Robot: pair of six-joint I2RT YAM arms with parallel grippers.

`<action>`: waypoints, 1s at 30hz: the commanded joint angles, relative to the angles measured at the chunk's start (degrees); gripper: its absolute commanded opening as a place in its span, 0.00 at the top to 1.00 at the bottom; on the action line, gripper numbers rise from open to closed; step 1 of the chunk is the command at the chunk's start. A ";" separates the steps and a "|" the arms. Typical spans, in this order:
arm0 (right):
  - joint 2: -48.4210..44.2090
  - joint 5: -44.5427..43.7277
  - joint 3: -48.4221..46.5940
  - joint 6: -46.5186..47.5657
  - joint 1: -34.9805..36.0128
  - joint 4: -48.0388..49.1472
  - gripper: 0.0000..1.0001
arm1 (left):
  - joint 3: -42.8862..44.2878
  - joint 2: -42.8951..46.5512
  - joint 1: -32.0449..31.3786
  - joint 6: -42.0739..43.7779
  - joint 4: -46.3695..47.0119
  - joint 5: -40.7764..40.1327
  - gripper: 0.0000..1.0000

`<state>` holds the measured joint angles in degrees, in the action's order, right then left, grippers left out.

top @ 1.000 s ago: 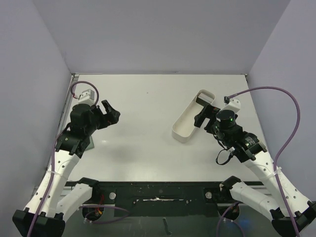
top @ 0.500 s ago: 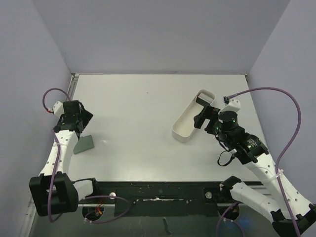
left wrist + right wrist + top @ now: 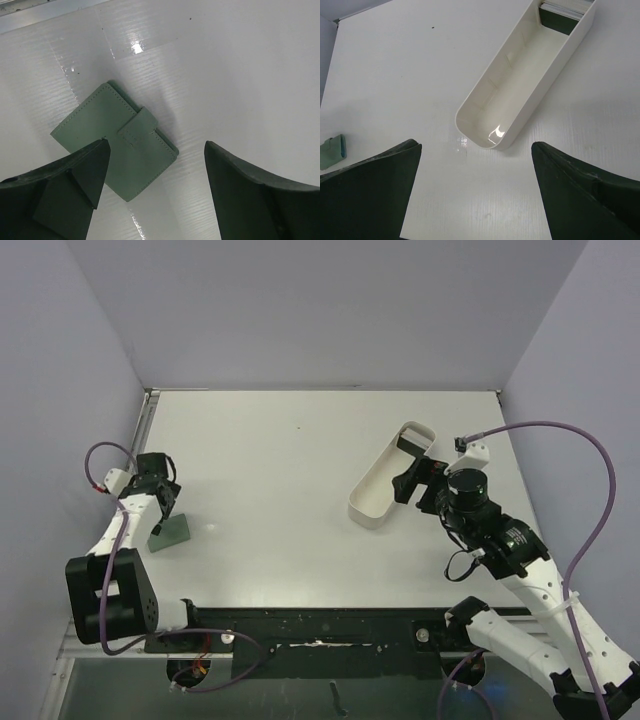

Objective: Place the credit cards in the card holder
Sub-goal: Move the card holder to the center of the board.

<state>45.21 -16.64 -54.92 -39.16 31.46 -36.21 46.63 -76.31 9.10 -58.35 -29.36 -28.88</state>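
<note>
1. The white bench (image 3: 290,460) carries everything.
2. A long white tray (image 3: 385,480) lies slantwise on its right half.
3. The right fingers (image 3: 370,195) are spread wide and hold nothing, just beside the tray's right side.
4. The left fingers (image 3: 60,190) are also spread wide and empty, above the card holder.
5. The card holder (image 3: 112,140) lies flat and closed near the bench's left edge, its tab across the flap.
6. The credit cards (image 3: 562,12) sit stacked in the tray's far end, well apart from the holder.
</note>
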 commanded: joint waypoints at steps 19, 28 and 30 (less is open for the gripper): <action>-4.83 -1.10 2.91 0.31 -0.26 0.66 0.02 | -1.63 -10.28 -23.68 -8.24 5.23 -0.01 0.20; -4.81 -1.91 3.67 -1.27 -0.26 -1.25 0.02 | 6.63 -13.13 -40.69 -9.92 2.85 -1.90 0.20; -4.69 -2.22 3.68 -1.67 -0.26 -1.56 0.02 | 7.54 -13.31 -43.50 -9.57 3.00 -1.92 0.20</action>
<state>40.75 -17.04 -51.37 -39.88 31.46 -37.93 50.54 -89.38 -30.41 -66.46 -26.15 -30.59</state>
